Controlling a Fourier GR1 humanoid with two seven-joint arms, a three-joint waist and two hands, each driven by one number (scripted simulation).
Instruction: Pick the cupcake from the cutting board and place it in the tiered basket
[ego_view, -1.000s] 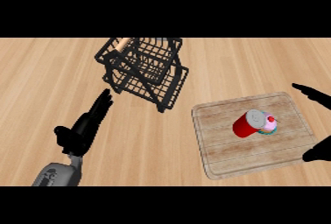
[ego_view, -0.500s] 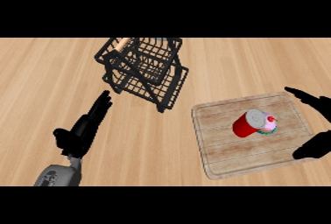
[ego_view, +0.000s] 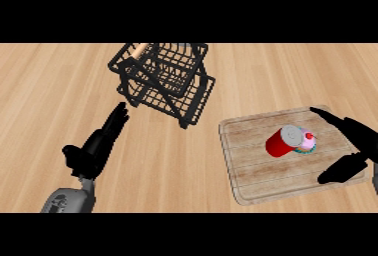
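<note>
Teal wrapper: cupcake (ego_view: 290, 141) sat upright beside a red can, pink frosting w/ a red dot on top, on the cutting board (ego_view: 255, 177).
Head view, board: pale wood w/ a raised rim, sat right of centre on the wooden worktop (ego_view: 44, 85); cupcake was in its upper-middle part.
Head view, right robot hand (ego_view: 353, 150): spread wide, fingers above-right of the cupcake and thumb below-right, near it but not touching; nothing held.
Head view, left robot hand (ego_view: 94, 147): fingers straight and together, resting at lower left, well apart from the board.
Head view, tiered basket (ego_view: 164, 75): black wire, leaned at upper centre, well apart from the cupcake; upper tier w/ a wooden handle.
Handling, est.: prob. light; wrapper side likely stiffer than the frosting, which looked soft and smearable.
Where to hold, est.: across the teal wrapper, fingers one side and thumb the other, clear of the pink top.
Risk, est.: upright beside the red can, it could tip or knock the can when touched; squeezing too near the frosting could squash it.
Placing, est.: wire tiers have gaps, so it prob. needs setting down base-first.
</note>
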